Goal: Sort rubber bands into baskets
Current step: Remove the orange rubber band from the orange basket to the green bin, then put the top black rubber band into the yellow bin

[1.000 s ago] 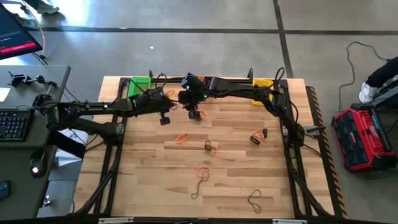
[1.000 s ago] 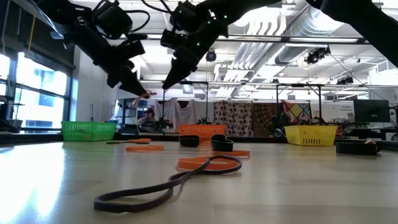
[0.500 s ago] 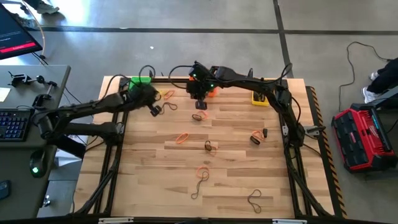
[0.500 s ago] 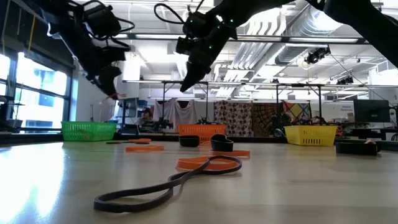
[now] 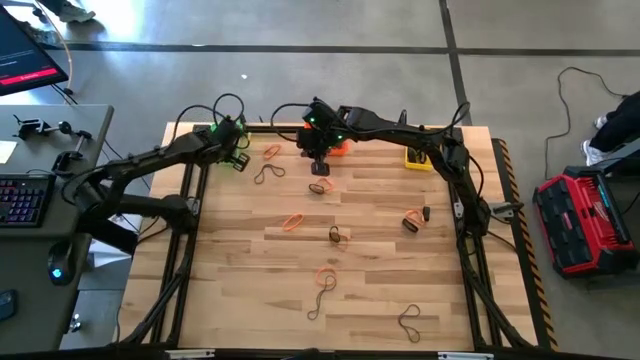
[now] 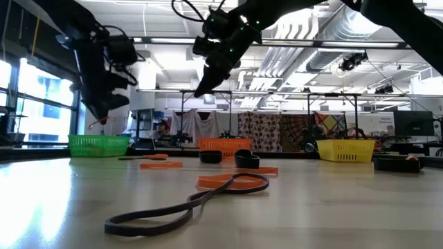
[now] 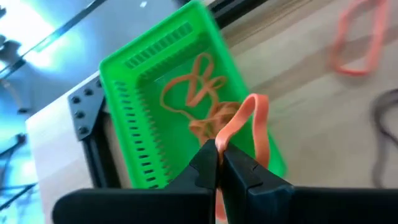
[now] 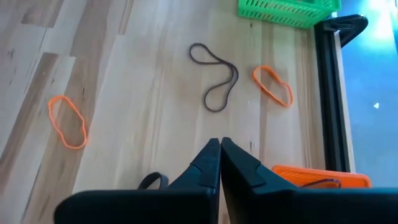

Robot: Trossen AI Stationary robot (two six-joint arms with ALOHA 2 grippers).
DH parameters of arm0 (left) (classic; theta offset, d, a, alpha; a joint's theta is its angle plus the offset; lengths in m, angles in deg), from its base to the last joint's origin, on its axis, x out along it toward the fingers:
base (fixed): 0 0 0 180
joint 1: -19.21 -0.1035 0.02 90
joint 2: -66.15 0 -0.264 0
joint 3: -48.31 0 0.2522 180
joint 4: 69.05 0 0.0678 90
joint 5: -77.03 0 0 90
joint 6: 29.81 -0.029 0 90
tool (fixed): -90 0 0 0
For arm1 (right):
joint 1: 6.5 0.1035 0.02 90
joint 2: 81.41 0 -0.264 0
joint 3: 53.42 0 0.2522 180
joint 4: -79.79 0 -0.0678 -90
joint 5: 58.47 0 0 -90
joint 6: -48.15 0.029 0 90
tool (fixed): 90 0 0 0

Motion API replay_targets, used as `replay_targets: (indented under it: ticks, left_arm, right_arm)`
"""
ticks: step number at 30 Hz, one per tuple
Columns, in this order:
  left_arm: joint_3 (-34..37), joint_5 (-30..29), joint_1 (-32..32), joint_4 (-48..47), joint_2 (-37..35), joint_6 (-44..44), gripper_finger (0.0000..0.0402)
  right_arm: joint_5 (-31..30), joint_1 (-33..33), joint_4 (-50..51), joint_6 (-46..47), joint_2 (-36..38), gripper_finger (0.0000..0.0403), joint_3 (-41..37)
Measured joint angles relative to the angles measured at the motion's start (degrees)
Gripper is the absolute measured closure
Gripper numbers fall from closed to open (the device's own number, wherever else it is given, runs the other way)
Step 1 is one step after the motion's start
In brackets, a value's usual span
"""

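Note:
My left gripper (image 7: 217,151) hangs over the green basket (image 7: 163,93) at the table's far left and is shut on an orange rubber band (image 7: 252,118). Several orange bands (image 7: 199,93) lie in that basket. My right gripper (image 8: 219,144) is shut with nothing seen between its fingers. It hangs above the table next to the orange basket (image 8: 314,177), which my right arm mostly covers in the high view. Loose bands lie flat on the table: a dark one (image 5: 320,187), an orange one (image 5: 294,222) and others. The yellow basket (image 6: 345,150) stands at the far right. My left gripper pinches the orange rubber band at one spot of its loop (image 7: 225,140) between its two fingertips. The fingers slant down from above. The band is lifted clear, and the rest of the loop curves free beside the fingers, over the green basket.
Near my right gripper a dark band (image 8: 214,78) and two orange bands (image 8: 272,85) (image 8: 67,121) lie on the wood. More bands lie toward the near edge (image 5: 318,298) (image 5: 408,320). Black frame rails (image 5: 185,260) run along both table sides.
My left gripper has swung toward the table's far left corner, turning as it went. It has carried the orange band over the green basket. My right gripper has drawn back a little toward the far edge and shut.

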Motion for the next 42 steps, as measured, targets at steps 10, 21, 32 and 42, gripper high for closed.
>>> replay_targets:
  ticks: [10,21,32,42]
  left_arm:
    - [-3.4,-1.8,-3.6,1.1,9.1,-2.4,0.0385]
    - [-3.6,-2.0,-3.5,6.1,9.1,-6.2,0.0298]
    - [-3.4,-1.8,2.4,8.8,1.0,-8.3,0.0292]
    - [-3.4,9.1,15.5,25.0,-2.9,-12.0,0.0344]
  right_arm:
    - [0.0,0.0,-1.1,0.0,0.0,0.0403,0.0]
    - [1.5,-1.2,-10.0,1.3,1.2,0.0403,-7.3]
    - [-2.3,1.2,-34.7,10.1,19.5,0.0403,-39.8]
    - [-13.8,10.4,-41.0,20.8,32.4,0.0403,-58.5]
